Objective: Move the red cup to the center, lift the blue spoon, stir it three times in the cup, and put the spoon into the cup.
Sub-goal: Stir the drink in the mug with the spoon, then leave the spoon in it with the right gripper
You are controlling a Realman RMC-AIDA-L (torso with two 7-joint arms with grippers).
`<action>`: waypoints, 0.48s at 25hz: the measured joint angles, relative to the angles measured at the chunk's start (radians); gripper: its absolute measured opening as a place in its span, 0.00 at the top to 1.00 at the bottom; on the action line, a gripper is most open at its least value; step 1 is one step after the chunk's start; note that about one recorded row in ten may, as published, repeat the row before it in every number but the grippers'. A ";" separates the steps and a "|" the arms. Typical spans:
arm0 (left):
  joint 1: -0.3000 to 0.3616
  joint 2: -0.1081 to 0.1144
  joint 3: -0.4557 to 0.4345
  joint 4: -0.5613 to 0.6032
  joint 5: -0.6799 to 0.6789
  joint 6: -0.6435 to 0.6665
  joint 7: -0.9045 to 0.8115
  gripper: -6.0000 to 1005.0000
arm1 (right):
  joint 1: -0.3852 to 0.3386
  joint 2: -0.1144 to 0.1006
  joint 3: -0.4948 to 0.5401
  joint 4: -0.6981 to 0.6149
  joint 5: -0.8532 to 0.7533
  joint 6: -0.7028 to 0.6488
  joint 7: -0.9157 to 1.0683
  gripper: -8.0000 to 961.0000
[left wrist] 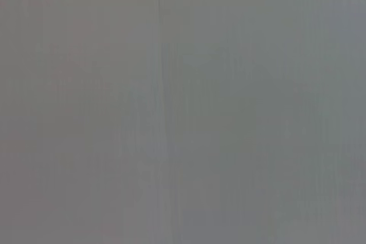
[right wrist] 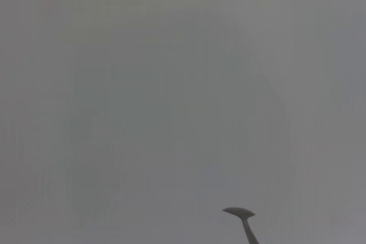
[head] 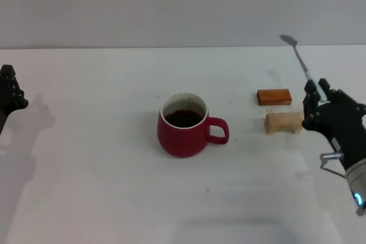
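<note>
No readable text appears anywhere (no labels either).

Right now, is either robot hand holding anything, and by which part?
The right gripper holds the slim pale-blue-handled metal spoon by its handle end, bowl pointing up. The left gripper holds nothing.

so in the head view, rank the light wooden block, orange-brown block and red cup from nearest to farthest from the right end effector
From the right end effector, which holds the blue spoon:
1. Light wooden block, just beside it toward the table's middle.
2. Orange-brown block, behind the wooden one.
3. Red cup, at the table's center.
</note>
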State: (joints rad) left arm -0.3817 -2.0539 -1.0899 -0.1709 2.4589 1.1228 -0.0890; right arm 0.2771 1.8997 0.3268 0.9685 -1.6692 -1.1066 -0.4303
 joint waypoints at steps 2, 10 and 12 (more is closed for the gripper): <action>0.000 -0.001 -0.001 0.001 0.000 0.000 0.000 0.99 | 0.002 -0.019 0.001 0.032 0.000 0.006 -0.001 0.83; 0.000 -0.003 -0.001 0.001 0.000 -0.003 0.000 0.99 | 0.007 -0.072 0.066 0.151 -0.025 0.133 -0.051 0.83; 0.001 -0.003 -0.001 0.001 0.000 -0.004 0.000 0.99 | -0.002 -0.075 0.097 0.170 -0.057 0.166 -0.054 0.83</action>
State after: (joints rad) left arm -0.3810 -2.0573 -1.0907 -0.1702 2.4590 1.1193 -0.0890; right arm 0.2747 1.8243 0.4242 1.1386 -1.7259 -0.9402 -0.4838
